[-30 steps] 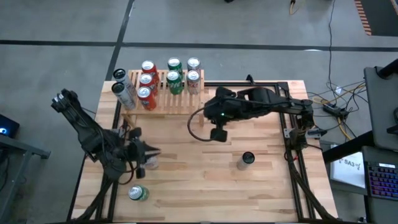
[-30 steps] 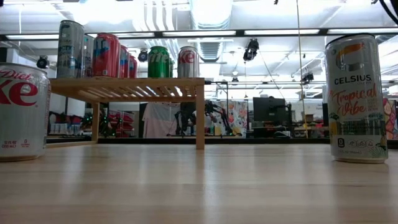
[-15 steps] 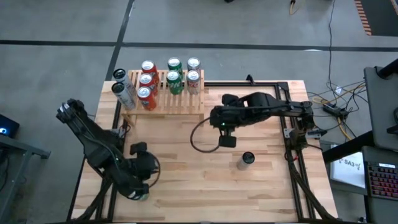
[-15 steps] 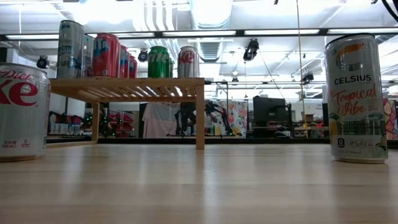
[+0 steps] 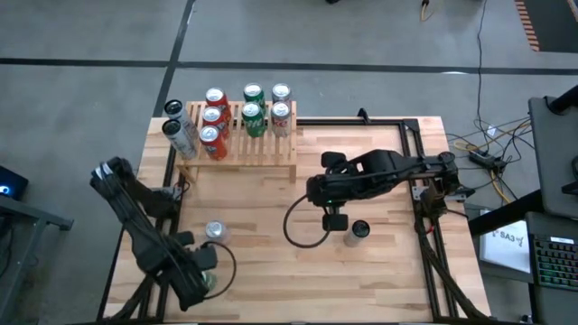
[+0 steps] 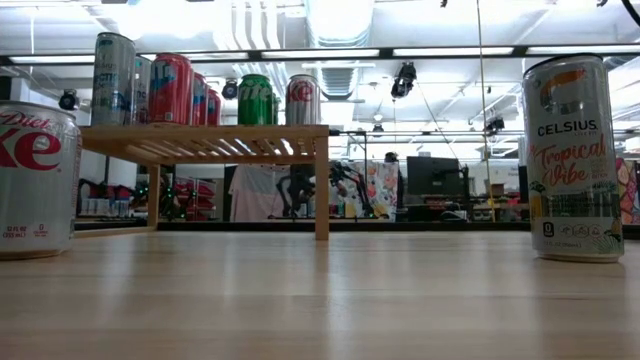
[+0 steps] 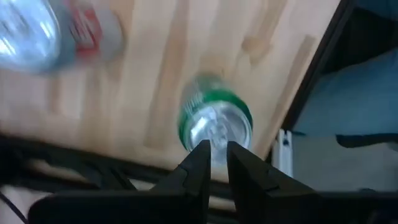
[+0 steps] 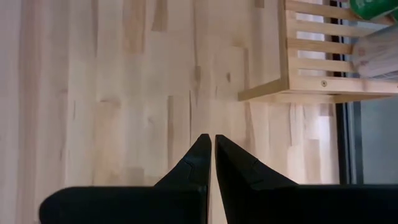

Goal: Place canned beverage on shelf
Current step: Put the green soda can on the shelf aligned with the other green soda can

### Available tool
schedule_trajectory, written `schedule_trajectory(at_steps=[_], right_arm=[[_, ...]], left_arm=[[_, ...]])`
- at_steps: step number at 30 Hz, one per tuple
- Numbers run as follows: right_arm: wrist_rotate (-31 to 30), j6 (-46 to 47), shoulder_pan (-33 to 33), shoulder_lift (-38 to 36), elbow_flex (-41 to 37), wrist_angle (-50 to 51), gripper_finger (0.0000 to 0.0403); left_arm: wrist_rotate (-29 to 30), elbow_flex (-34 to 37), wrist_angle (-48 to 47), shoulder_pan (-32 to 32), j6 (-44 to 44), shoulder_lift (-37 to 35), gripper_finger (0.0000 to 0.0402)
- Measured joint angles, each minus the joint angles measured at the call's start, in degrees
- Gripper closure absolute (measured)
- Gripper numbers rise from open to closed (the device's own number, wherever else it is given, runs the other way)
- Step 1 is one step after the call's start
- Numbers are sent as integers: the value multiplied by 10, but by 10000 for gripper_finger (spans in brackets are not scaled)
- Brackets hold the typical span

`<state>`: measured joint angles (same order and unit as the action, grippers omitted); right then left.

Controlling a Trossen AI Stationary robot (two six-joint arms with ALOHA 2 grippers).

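**Cans on the shelf, more cans on the table**

The shelf stands at the far edge of the table. On its slats stand three red cans, two green cans and two pale cans. Two tall silver cans stand at the shelf's left end.

Three more cans are away from the shelf, out on the table. A silver can stands near the shelf's left side, closer to the front. A green can is farther from the shelf, at the front left edge of the table. A tall can with a dark top stands off to the right of the shelf.

The left gripper hangs right over the green can. Its fingers are close together, with only a thin gap, and they pinch nothing.

The right gripper hangs over bare wood, between the shelf's right end and the tall can. Its fingers are pressed together and hold nothing.
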<state>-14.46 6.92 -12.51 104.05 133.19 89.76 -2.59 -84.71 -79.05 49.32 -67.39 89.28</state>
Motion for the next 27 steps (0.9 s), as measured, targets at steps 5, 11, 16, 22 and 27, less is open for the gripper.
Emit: schedule_trajectory(at_steps=[5,11,16,22,27], right_arm=[[-1,10,0,0,-2,-6,390],[-1,10,0,0,-2,-29,390],[-1,10,0,0,-2,-43,390],[-1,10,0,0,-2,-52,390],[-1,15,0,0,-2,-52,390]], left_arm=[[-57,-4,0,24,-78,9,351],[-16,-18,1,62,-95,20,292],[3,-19,-14,85,-96,45,207],[5,-19,-30,90,-69,78,101],[28,-19,-38,91,-26,90,55]])
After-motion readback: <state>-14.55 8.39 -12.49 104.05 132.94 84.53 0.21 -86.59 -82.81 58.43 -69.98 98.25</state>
